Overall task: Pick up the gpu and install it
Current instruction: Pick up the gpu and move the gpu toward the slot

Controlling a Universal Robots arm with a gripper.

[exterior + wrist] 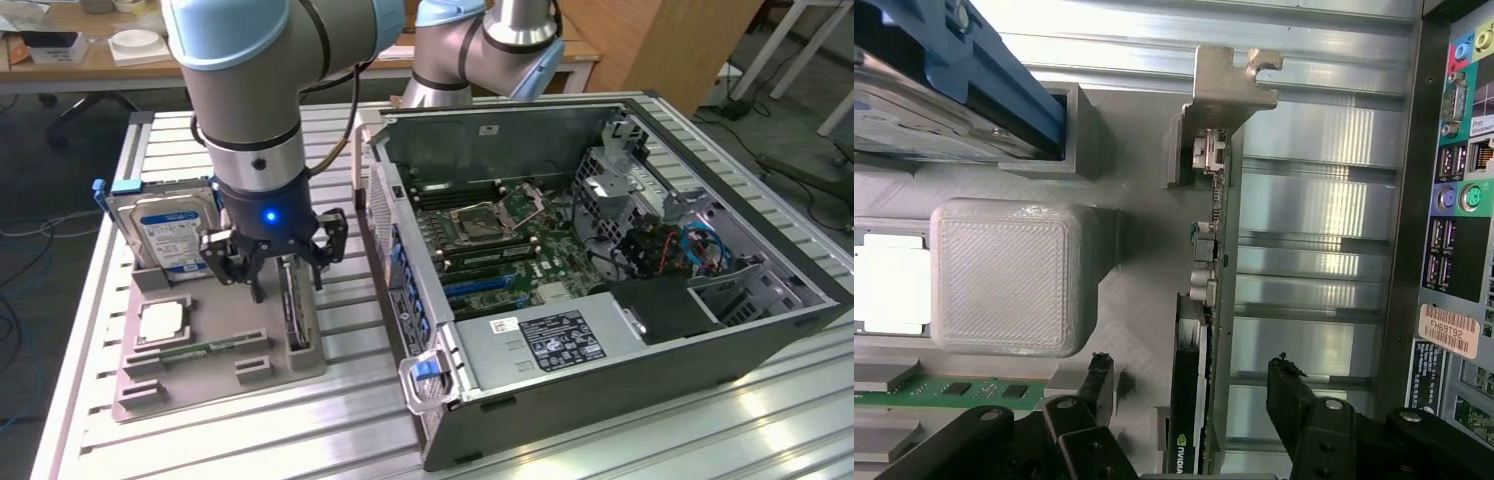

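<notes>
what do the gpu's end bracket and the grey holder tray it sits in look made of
End bracket of the gpu: likely bare sheet metal, silvery with a dull sheen and a bent, notched tab. Holder tray: probably 3D-printed plastic, matte grey, fine layer lines showing on its raised block.

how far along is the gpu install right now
Done: the gripper is lined up over the gpu, open, with one finger on each side. In hand: nothing; the fingers are not closed on the card. Left: the gpu stands on edge in its tray slot, not yet gripped, lifted or fitted in the open case.
</notes>
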